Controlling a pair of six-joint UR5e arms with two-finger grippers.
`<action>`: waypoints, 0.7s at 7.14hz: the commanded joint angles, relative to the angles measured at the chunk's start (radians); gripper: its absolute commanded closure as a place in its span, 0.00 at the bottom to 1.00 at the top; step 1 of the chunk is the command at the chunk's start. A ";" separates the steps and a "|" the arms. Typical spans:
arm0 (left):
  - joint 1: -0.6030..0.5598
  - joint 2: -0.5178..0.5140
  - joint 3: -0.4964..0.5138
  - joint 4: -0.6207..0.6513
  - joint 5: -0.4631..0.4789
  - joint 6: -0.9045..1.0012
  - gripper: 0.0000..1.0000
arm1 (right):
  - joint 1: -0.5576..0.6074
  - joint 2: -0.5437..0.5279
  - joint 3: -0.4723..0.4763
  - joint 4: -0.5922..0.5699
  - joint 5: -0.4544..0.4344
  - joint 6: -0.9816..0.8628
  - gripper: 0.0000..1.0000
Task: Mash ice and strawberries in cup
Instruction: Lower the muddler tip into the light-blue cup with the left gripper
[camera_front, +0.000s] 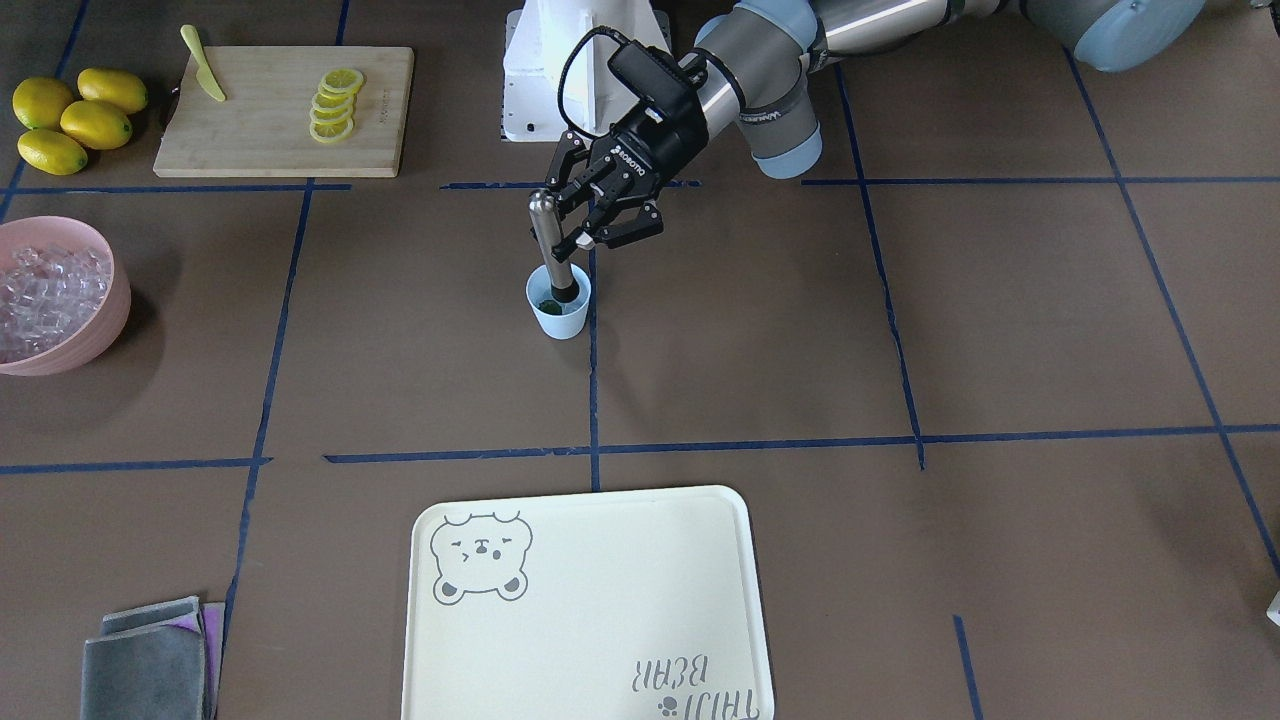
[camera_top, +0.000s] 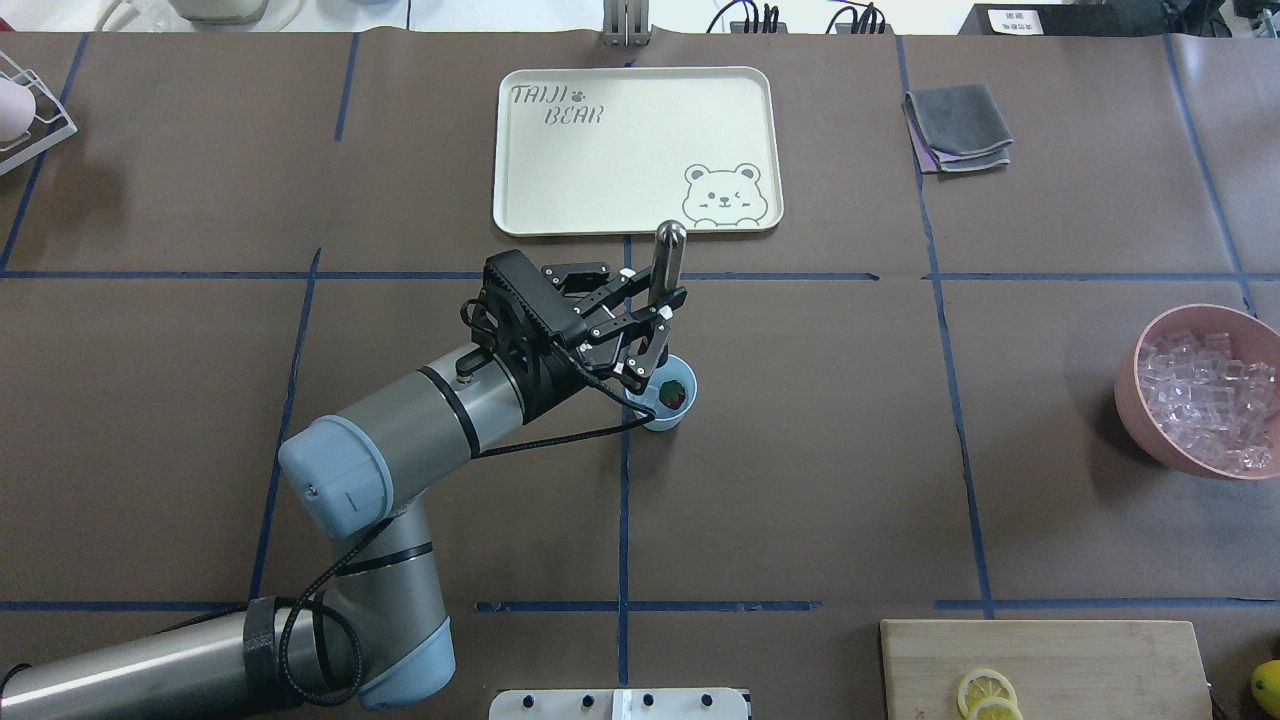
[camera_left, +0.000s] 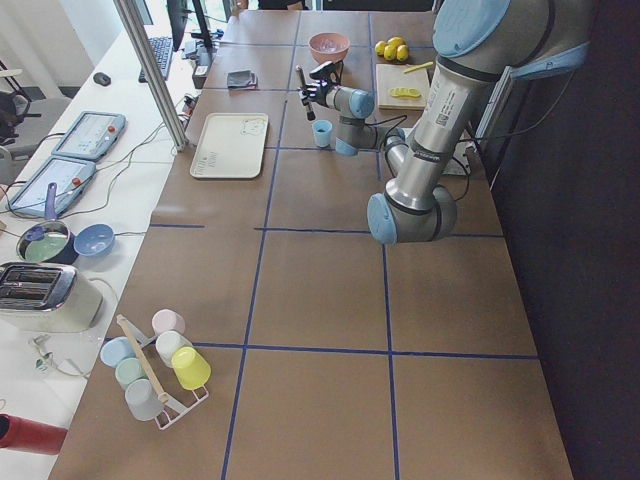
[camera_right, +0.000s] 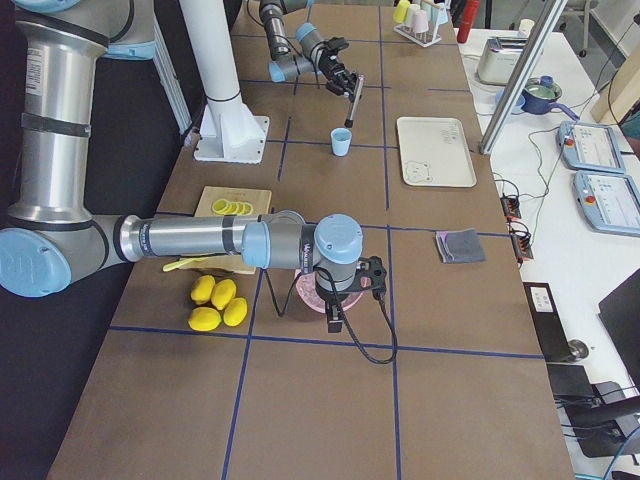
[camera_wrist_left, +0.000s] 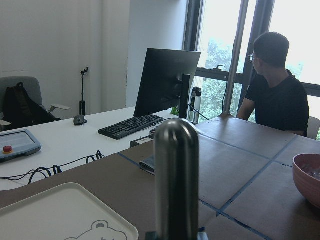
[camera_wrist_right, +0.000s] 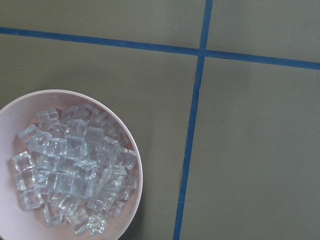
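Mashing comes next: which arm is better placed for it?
Left. The left gripper is shut on the metal muddler, whose lower end hangs above the cup with the strawberry. The right gripper hangs far off, over the pink bowl of ice.

The cup (camera_top: 662, 420) stood near the table's middle, with the strawberry (camera_top: 676, 394) in it and a pestle (camera_top: 667, 262) held above it. Beyond it, away from the robot, lay a tray (camera_top: 600, 170), with two folded cloths (camera_top: 958, 125) off to its right. Far to the robot's right sat a bowl (camera_top: 1128, 400) holding the ice (camera_top: 1205, 395). Nearer the robot on that side lay a cutting board (camera_front: 270, 130) with lemon slices (camera_front: 335, 105) and a knife (camera_front: 203, 63) on it, whole lemons (camera_front: 75, 115) just beside it.
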 joint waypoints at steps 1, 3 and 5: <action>0.061 0.000 0.005 -0.018 0.081 0.056 0.99 | -0.003 0.000 0.000 0.000 0.001 0.000 0.00; 0.066 0.002 0.008 -0.018 0.083 0.058 0.99 | -0.003 0.000 0.000 0.000 0.002 0.000 0.00; 0.068 -0.001 0.028 -0.018 0.083 0.058 0.99 | -0.003 0.000 0.000 0.000 0.002 -0.001 0.00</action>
